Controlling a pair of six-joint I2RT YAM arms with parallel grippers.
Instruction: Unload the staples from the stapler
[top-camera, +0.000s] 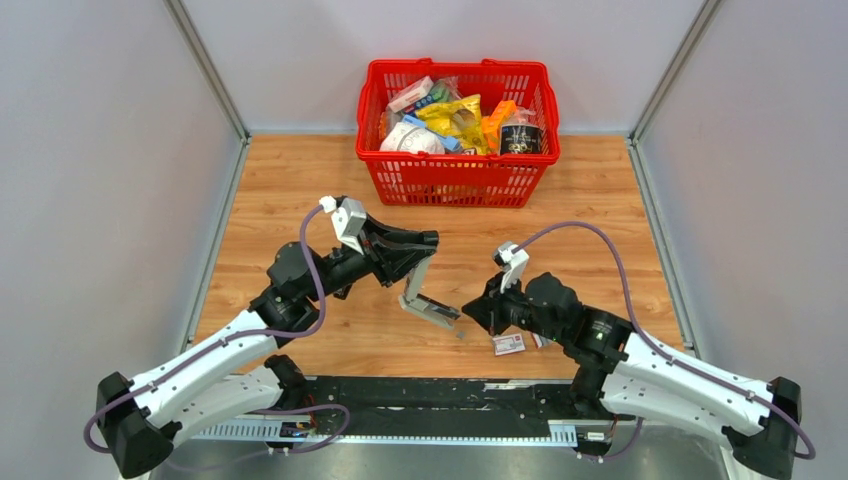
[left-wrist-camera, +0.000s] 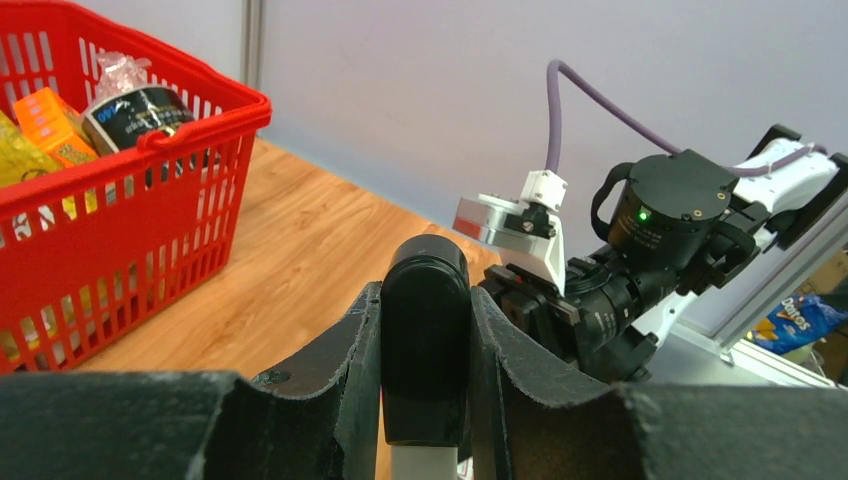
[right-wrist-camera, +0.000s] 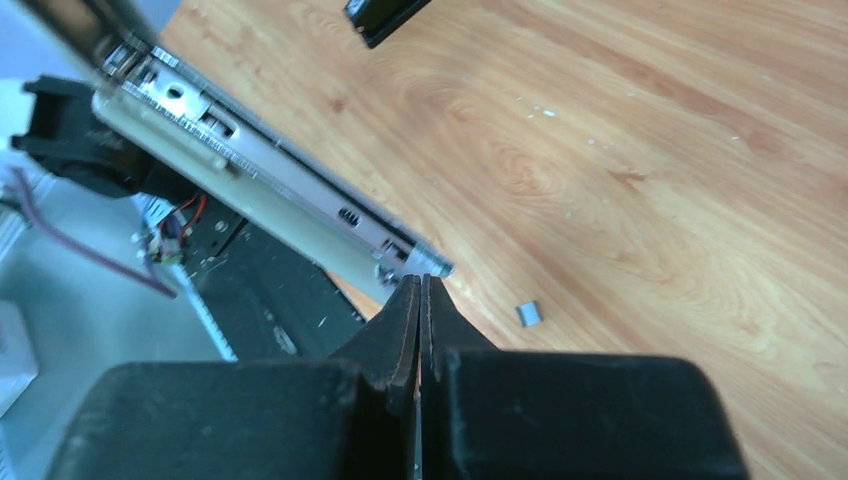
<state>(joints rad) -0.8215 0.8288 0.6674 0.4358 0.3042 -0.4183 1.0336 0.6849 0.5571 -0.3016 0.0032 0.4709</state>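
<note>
My left gripper (top-camera: 412, 250) is shut on the black end of the stapler (left-wrist-camera: 425, 330) and holds it above the table. The stapler hangs open: its white arm (top-camera: 416, 282) points down and its metal magazine (top-camera: 437, 314) angles toward my right gripper (top-camera: 470, 316). In the right wrist view the right gripper (right-wrist-camera: 420, 284) is shut, its tips right at the magazine's front end (right-wrist-camera: 405, 256), with nothing visible between the fingers. One small silvery staple bit (right-wrist-camera: 528, 314) lies on the wood just right of the tips. No staple strip shows in the magazine.
A red basket (top-camera: 455, 182) full of groceries stands at the back middle and also shows in the left wrist view (left-wrist-camera: 130, 190). A small red-and-white box (top-camera: 508, 344) lies on the table by the right arm. Grey walls close in both sides.
</note>
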